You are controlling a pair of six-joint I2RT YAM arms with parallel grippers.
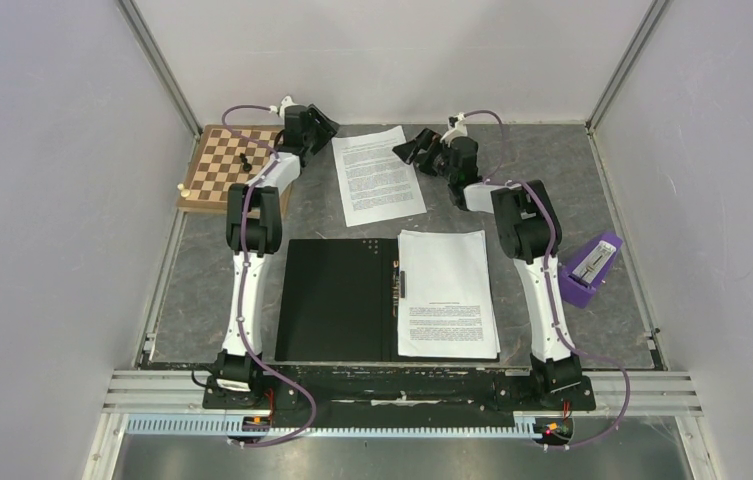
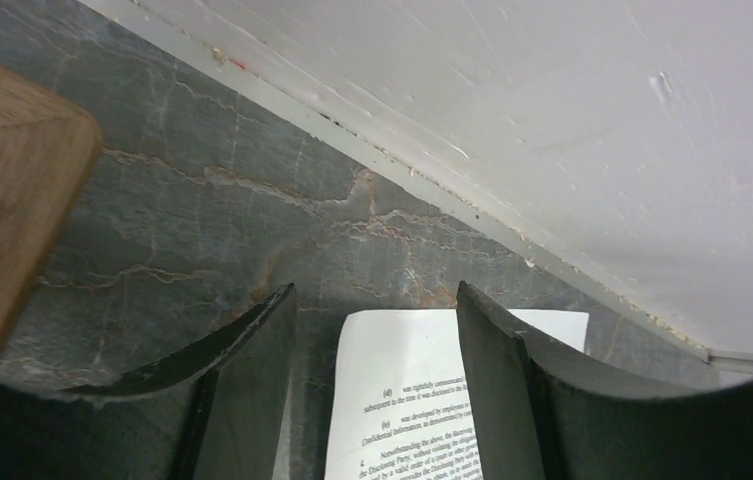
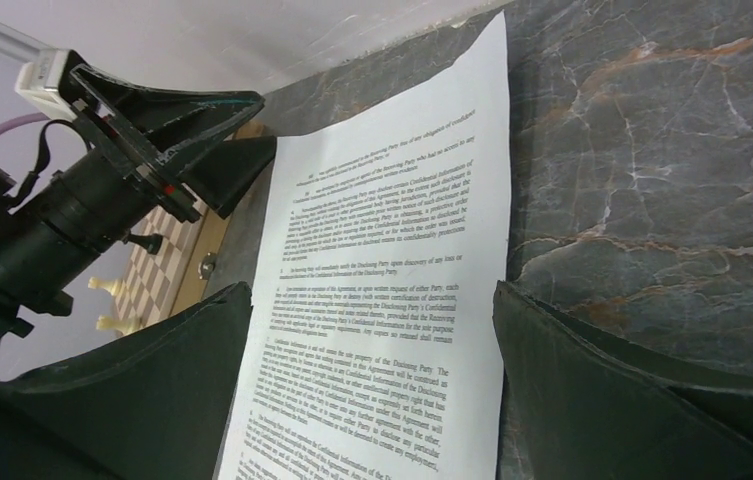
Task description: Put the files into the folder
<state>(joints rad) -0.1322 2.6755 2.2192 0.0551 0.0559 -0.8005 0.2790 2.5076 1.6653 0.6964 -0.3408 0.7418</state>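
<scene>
The folder (image 1: 337,300) lies open at the table's near middle, black inner faces up. White printed files (image 1: 447,295) rest on its right half. Another printed sheet (image 1: 377,175) lies loose on the table behind the folder. My left gripper (image 1: 324,125) is open and empty at the sheet's far left corner; in the left wrist view (image 2: 377,300) the sheet's corner (image 2: 402,390) lies between the fingers. My right gripper (image 1: 410,150) is open and empty at the sheet's right edge; in the right wrist view (image 3: 372,290) the sheet (image 3: 392,230) lies below the jaws.
A wooden chessboard (image 1: 227,165) with a few pieces sits at the back left, also in the left wrist view (image 2: 12,200) and right wrist view (image 3: 167,265). A purple device (image 1: 590,268) lies at the right. White walls enclose the table.
</scene>
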